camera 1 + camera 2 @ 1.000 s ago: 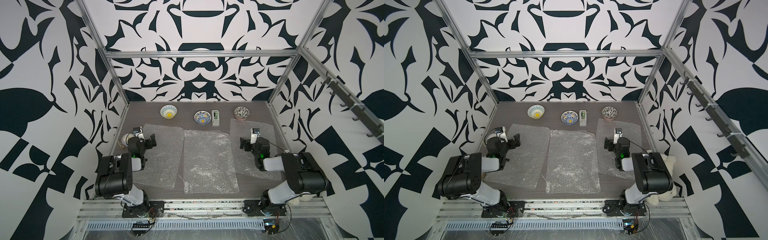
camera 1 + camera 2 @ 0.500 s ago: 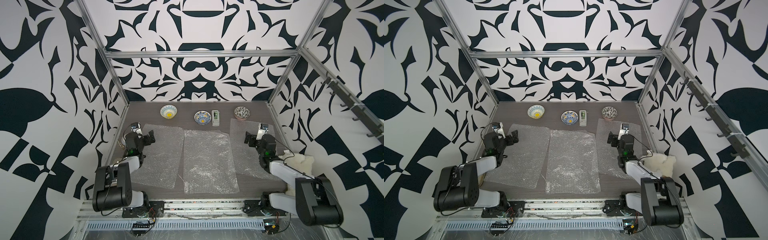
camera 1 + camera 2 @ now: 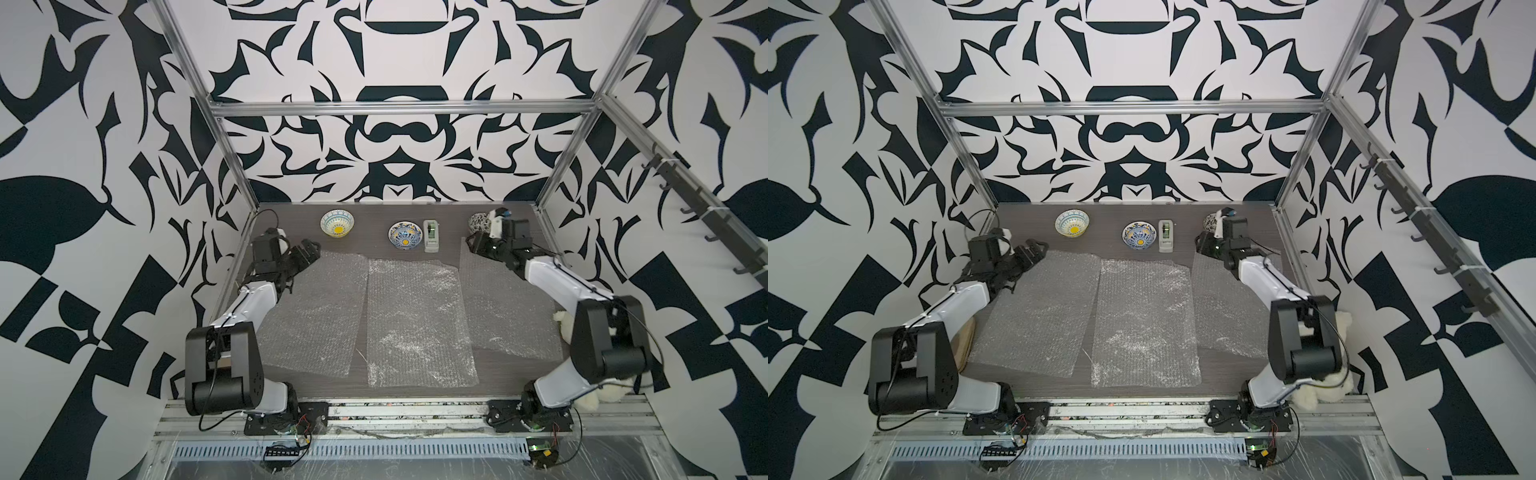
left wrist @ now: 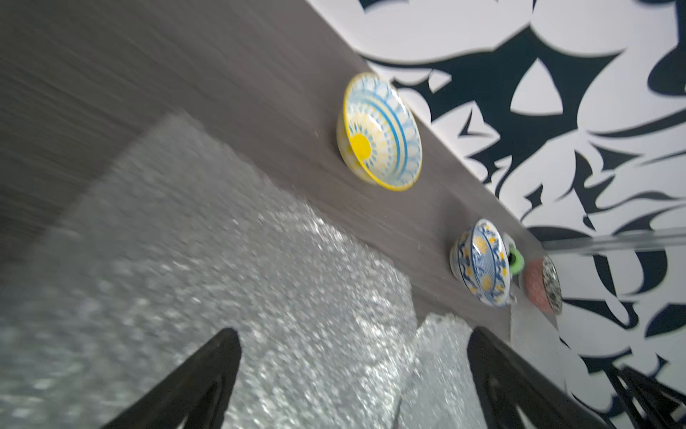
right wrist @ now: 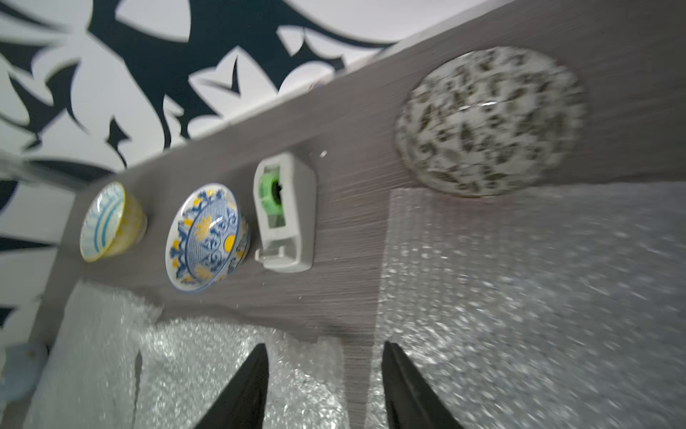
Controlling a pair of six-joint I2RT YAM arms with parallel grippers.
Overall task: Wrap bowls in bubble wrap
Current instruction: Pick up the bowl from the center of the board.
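**Reaching for the bowls; wrapping not yet begun.** Three bowls stand in a row along the far edge of the table [image 3: 374, 217]: the yellow bowl [image 3: 337, 222] at left, the blue bowl [image 3: 404, 235] in the middle and the floral bowl [image 3: 478, 220] at right. A dispenser [image 3: 431, 235] stands just beside the blue bowl, on its right. Nearer, the left sheet [image 3: 320, 307], middle sheet [image 3: 417, 320] and right sheet [image 3: 498, 316] lie flat side by side, and none bears a bowl.

The left gripper [image 3: 311, 248] is over the far-left corner of the left sheet, near the yellow bowl. Its jaws stand wide apart and empty in the wrist view [image 4: 352, 334]. The right gripper [image 3: 471, 243] is at the far-left corner of the right sheet, just in front of the floral bowl, which it partly hides. Its jaws stand apart more narrowly, with nothing between them [image 5: 323, 345]. Whether either gripper touches the film cannot be told.

The step in hand is judged to be fetching a bowl. The next move calls for advancing to a rim and setting one finger inside and one outside the wall. The bowl is then pinched, lifted clear and set down at the centre of a sheet without dragging the light film.
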